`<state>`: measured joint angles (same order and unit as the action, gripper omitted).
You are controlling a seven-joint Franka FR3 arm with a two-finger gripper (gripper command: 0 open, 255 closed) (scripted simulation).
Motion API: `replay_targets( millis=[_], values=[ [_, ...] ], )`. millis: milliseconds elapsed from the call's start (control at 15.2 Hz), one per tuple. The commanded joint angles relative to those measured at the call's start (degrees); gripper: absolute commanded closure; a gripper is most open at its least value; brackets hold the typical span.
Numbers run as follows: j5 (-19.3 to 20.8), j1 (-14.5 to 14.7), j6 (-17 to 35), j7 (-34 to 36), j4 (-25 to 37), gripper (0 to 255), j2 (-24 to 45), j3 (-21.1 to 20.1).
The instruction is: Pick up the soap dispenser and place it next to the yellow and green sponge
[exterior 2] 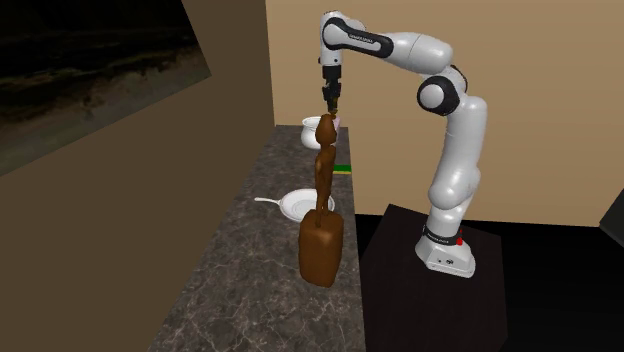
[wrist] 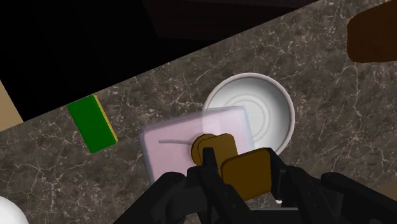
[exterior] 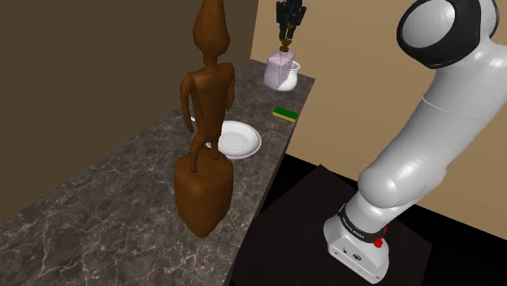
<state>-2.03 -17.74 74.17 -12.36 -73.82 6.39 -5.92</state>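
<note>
Looking from the shoulder view, the hand [exterior: 286,34] is clamped on the brown pump [exterior: 283,45] of the soap dispenser [exterior: 279,73]. The dispenser is at the far end of the bench [exterior: 122,187], just beside a white bowl [exterior: 294,67], and the sponge [exterior: 285,114] lies at 6 o'clock from it. I judge that a straight, upright lift and then a short carry toward the sponge is best. In the second exterior view the wooden statue [exterior 2: 322,240] covers the dispenser almost fully. In the wrist view the fingers [wrist: 172,194] clasp the pump, but I cannot tell whether the base touches the bench.
</note>
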Motion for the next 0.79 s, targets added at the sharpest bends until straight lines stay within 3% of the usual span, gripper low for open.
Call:
replay_targets(
  millis=[0, 264, 462, 726],
  values=[
    [0.3, -1.4, -2.5, -2.7, 4.7, 255, 2.3, 1.2],
    [0.9, -4.2, -8.2, -7.3, 17.1, 255, 9.1, 3.0],
    [1.2, -6.1, -14.6, -10.3, 31.2, 255, 16.9, 3.9],
    [1.1, -6.3, -7.9, -10.5, 19.2, 255, 11.6, 3.9]
  ],
)
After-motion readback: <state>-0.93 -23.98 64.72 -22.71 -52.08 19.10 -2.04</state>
